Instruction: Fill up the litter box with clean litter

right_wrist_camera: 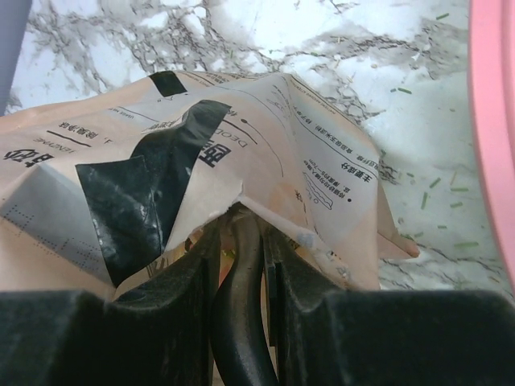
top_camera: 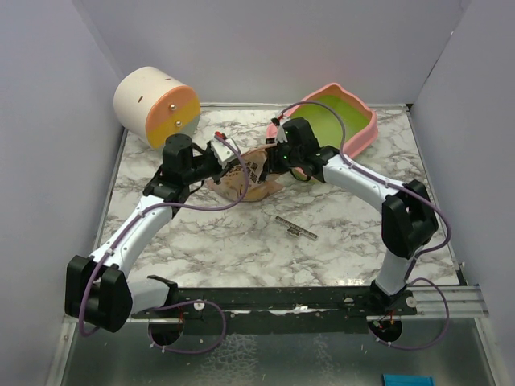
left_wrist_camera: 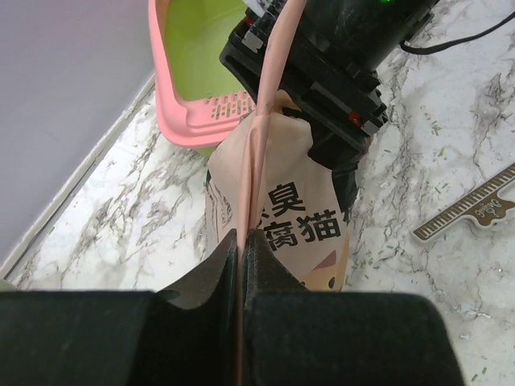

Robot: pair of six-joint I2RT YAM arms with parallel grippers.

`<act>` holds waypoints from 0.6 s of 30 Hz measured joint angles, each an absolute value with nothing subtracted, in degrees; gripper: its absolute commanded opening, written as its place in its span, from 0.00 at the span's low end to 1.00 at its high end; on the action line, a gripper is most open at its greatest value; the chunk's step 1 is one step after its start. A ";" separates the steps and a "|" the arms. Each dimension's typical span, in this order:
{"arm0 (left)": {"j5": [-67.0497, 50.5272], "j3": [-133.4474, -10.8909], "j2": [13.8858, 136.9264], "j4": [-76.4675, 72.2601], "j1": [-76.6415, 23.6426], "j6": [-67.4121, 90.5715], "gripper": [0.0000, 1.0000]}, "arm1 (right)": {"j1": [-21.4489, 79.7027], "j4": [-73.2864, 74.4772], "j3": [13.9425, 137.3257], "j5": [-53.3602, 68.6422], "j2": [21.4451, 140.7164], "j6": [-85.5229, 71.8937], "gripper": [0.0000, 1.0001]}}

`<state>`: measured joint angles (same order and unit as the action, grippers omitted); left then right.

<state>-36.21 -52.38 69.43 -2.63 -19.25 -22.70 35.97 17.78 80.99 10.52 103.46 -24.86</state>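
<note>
- Litter box (top_camera: 364,135) sits at the far right of the table (top_camera: 201,241), with the bag (top_camera: 249,183) just beside it.
- Left wrist: left gripper (left_wrist_camera: 241,253) is pinched tight on the bag's edge.
- Right wrist: right gripper (right_wrist_camera: 241,233) is clamped on a bag fold; litter (right_wrist_camera: 426,193) specks dot the table.

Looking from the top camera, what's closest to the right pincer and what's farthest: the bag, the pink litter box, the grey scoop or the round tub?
1. The bag: pinched in the right pincer, in the middle.
2. The litter box: just behind the pincer, far right.
3. The grey scoop: lying flat on the near side.
4. The round tub: far-left corner.
</note>
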 measured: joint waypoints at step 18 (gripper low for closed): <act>-35.29 -51.68 71.07 -6.44 -20.01 -21.37 0.00 | 27.79 -12.45 61.73 28.45 102.50 -34.35 0.01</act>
<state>-35.29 -51.68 71.07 -6.44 -20.01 -21.37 27.79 -12.45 61.73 28.45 102.50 -34.35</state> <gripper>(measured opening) 0.029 0.245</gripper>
